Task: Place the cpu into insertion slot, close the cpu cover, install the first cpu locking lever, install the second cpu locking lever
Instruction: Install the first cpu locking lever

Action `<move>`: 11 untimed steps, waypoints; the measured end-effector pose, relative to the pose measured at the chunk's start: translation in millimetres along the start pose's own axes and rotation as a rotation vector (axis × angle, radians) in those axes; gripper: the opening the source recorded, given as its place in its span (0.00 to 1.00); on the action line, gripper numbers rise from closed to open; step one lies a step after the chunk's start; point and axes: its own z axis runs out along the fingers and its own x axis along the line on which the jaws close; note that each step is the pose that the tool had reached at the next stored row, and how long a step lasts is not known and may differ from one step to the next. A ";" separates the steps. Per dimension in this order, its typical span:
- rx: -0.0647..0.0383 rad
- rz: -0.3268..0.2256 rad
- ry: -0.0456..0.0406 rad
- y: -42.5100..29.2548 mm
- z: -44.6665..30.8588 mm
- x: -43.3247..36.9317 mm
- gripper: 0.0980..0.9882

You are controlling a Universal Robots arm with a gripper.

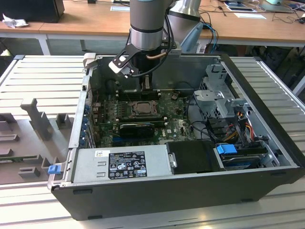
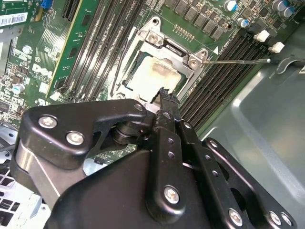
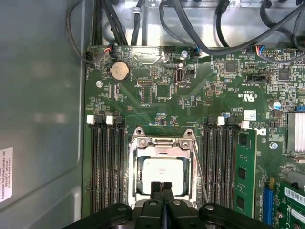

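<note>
Hanging over the green motherboard [image 3: 157,95], the black gripper [image 3: 161,185] has its fingers pressed together and holds nothing. The pale silver square cpu [image 3: 164,171] lies directly beneath the tips in the black-framed insertion slot [image 1: 143,109], with the silvery metal cpu cover [image 3: 162,144] around it.

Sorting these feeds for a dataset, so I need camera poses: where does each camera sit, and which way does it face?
Exterior view: off the arm, above the open computer case, looking down into it; the arm and gripper show.
First wrist view: on the arm, facing squarely onto the motherboard; the closed fingertips show.
Second wrist view: on the arm, looking obliquely past the gripper's black linkage at the cpu.
Shared: both wrist views show the cpu at the gripper's tip.
</note>
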 end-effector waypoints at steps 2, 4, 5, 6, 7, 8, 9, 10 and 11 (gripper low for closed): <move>0.000 0.000 0.0000 0.0 -2.1 0.1 0.01; 0.000 0.000 0.0000 0.1 -4.9 0.2 0.01; 0.000 0.000 0.0000 0.1 -5.4 0.2 0.01; 0.000 0.000 0.0000 0.1 -5.8 0.3 0.01; 0.000 0.000 0.0000 0.1 -6.3 0.3 0.01; 0.000 0.000 0.0001 0.1 -6.6 0.3 0.01; 0.000 0.000 0.0000 0.1 -7.3 0.3 0.01; 0.000 0.000 0.0000 0.2 -7.8 0.3 0.01; 0.000 0.000 0.0000 0.2 -8.3 0.4 0.01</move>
